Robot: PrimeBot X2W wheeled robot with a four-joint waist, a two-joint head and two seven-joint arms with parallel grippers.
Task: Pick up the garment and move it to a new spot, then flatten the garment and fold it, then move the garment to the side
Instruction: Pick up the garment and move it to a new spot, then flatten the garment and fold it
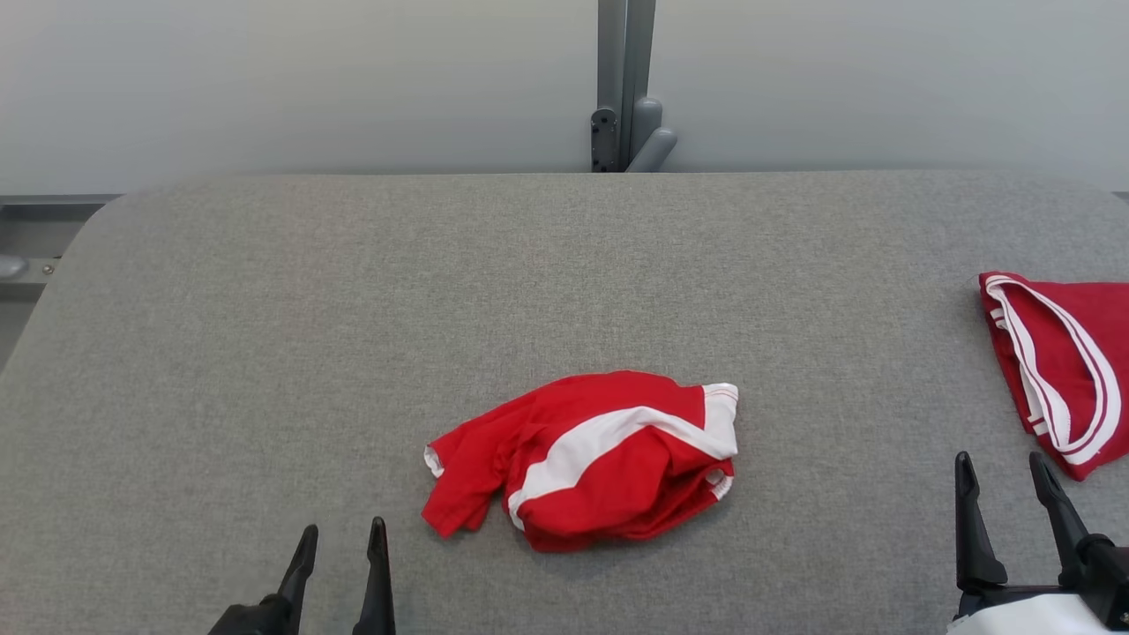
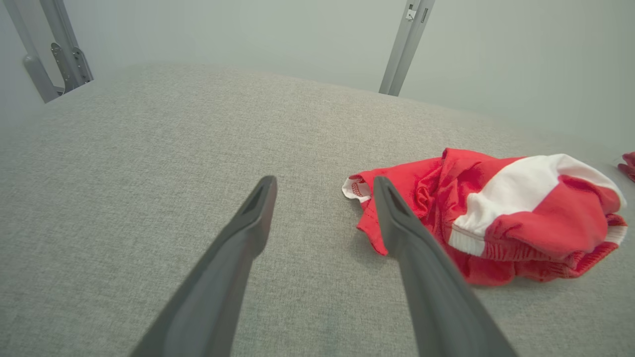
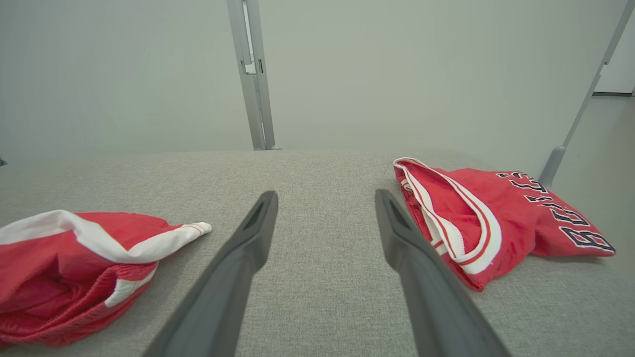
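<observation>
Holding the left gripper (image 1: 344, 526) with its fingers spread wide and nothing between them, low over the near left of the grey counter (image 1: 353, 291). Holding the right gripper (image 1: 1001, 459) the same way at the near right, fingers apart and empty.

Finding the garment (image 1: 600, 459), red with white bands, lying bunched up near the middle of the counter, between the two grippers and a little beyond them, nearer the left one. Reading its loose red corner, in the left wrist view, as near the inner finger but not touching it.

Noting a second red jersey (image 1: 1054, 370) lying flat at the right edge of the counter, just beyond the right gripper and well apart from the garment.

Judging the first step as not yet begun: picking the garment up for the move to a new spot.

Calling next for reaching in toward the garment, lowering onto a raised fold or the loose corner, and closing on cloth alone rather than scraping the counter. Expecting soft fabric, sagging and opening out on lifting, so favouring a pinch deep enough to catch more than one thin layer.
</observation>
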